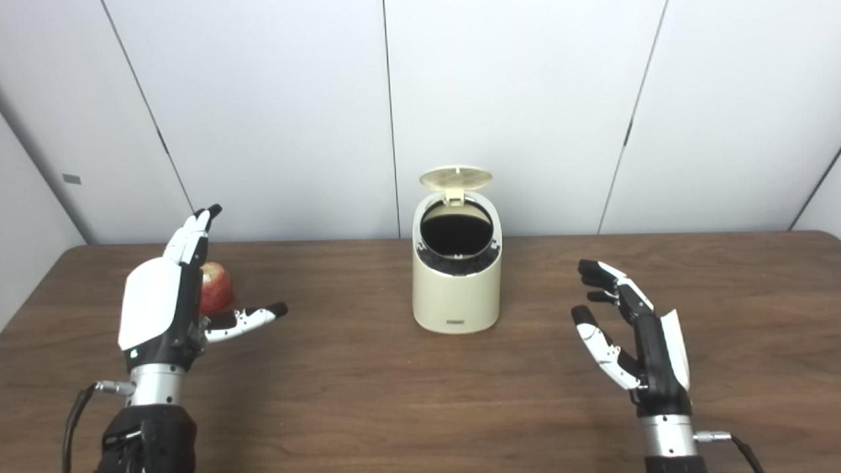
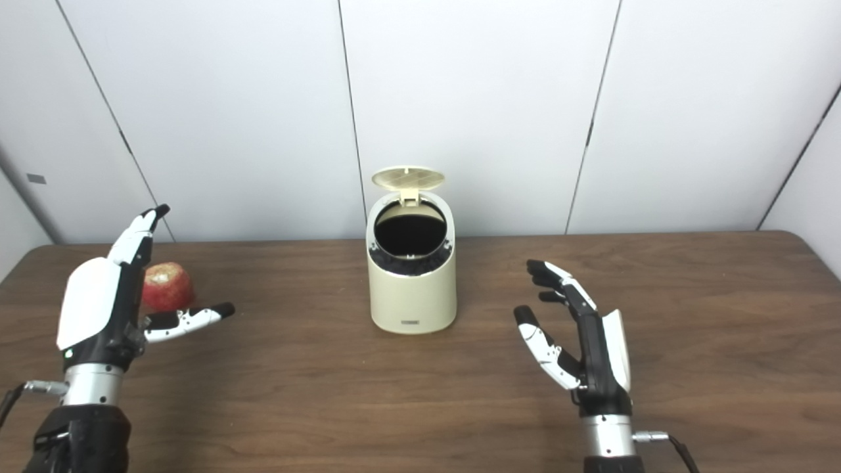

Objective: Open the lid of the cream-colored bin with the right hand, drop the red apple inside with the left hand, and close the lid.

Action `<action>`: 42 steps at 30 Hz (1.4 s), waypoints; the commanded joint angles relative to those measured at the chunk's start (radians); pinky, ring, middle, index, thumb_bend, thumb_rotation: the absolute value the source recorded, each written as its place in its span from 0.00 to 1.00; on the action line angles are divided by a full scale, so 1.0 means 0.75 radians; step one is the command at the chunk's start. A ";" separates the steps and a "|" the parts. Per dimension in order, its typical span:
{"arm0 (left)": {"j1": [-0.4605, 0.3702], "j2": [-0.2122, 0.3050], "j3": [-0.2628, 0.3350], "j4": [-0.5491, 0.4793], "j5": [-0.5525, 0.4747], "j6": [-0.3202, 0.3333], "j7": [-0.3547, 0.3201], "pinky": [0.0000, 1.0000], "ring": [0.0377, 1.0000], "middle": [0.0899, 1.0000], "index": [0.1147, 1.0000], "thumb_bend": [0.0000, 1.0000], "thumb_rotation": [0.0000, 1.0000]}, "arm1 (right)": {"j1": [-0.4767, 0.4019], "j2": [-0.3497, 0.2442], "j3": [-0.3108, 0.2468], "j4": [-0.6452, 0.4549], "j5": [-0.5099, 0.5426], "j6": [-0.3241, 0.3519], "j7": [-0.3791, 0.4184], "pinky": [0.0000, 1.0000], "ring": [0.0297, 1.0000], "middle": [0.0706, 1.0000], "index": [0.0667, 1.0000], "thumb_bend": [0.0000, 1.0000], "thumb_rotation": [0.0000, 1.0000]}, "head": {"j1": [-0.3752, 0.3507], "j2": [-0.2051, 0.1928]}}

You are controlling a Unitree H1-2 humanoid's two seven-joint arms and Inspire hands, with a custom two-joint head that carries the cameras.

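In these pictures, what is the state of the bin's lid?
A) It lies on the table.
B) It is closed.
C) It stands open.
C: the lid is hinged up behind the bin, so the dark opening shows; both hands are away from it.

Cream-colored bin [image 1: 456, 276]: standing upright mid-table, its round lid [image 1: 455, 176] hinging up at the back, showing a dark interior. Red apple [image 2: 168, 286]: sitting far left, well apart.

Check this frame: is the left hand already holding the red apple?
No: the left hand is open beside the red apple, which sits on the table, fingers not closed on it.
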 commanded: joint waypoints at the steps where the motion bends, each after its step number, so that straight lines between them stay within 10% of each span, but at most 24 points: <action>1: -0.046 0.042 0.004 -0.010 0.041 -0.007 0.043 0.80 0.96 0.96 0.97 1.00 0.24 | 0.013 -0.024 -0.006 0.046 -0.006 -0.046 0.001 0.65 0.74 0.75 0.74 0.21 0.63 | 0.011 -0.003; 37: -0.277 -0.033 -0.024 0.592 -0.071 0.144 0.322 0.93 0.99 0.98 1.00 1.00 0.27 | 0.019 -0.146 -0.054 0.093 0.176 -0.140 0.107 0.66 0.75 0.77 0.75 0.12 0.44 | 0.625 -0.132; 42: -0.313 -0.043 -0.024 0.688 -0.097 0.111 0.433 0.92 0.99 1.00 1.00 1.00 0.27 | 0.012 -0.152 -0.043 0.097 0.192 -0.139 0.092 0.62 0.74 0.75 0.73 0.14 0.57 | 0.635 -0.146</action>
